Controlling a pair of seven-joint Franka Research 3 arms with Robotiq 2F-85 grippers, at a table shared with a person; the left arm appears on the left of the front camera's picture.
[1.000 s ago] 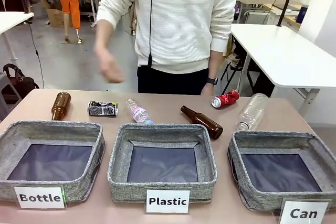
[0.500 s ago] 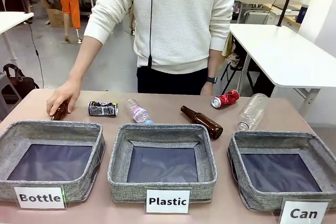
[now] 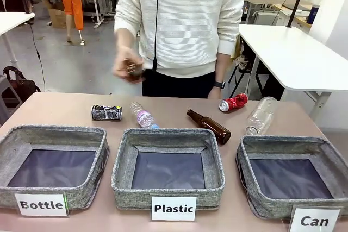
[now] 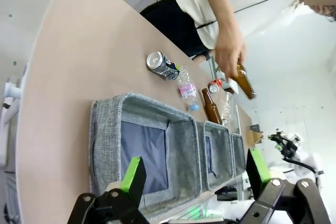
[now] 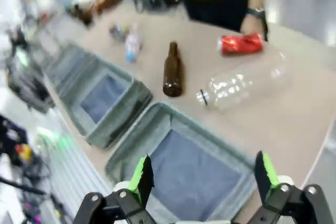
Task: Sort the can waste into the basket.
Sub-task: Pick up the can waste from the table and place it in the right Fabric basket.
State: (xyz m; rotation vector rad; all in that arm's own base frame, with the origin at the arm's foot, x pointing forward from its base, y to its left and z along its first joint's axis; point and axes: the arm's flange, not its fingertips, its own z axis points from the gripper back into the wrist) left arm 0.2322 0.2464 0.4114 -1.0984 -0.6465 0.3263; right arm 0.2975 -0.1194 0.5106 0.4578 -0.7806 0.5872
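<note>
Left gripper: seen from its own wrist camera, the two green-padded fingers stand wide apart with nothing between them; it hangs over the near left side of the tabletop, above the row of baskets
Right gripper: fingers spread wide, holding nothing; it hangs over the near right corner, above the Can basket
Red can: crushed, on its side by the far edge of the tabletop, right of the middle, silver top turned toward the middle
Black-and-white can: crushed, on its side toward the far left, just beside the small clear bottle
Can basket: at the near right corner, dark lining showing, white label on its front; both cans lie on the tabletop outside it
Plastic basket: middle of the near edge
Bottle basket: near left corner
Small clear bottle: lying with its cap toward the far rim of the Plastic basket
Brown bottle: lying slantwise, base near the far right corner of the Plastic basket
Large clear bottle: on its side just beyond the far rim of the Can basket, near the red can
Raised hand: the person's, held above the far edge, gripping a second brown bottle; blurred in the front view
Other hand: hangs at the far edge, watch on the wrist, close to the red can
</note>
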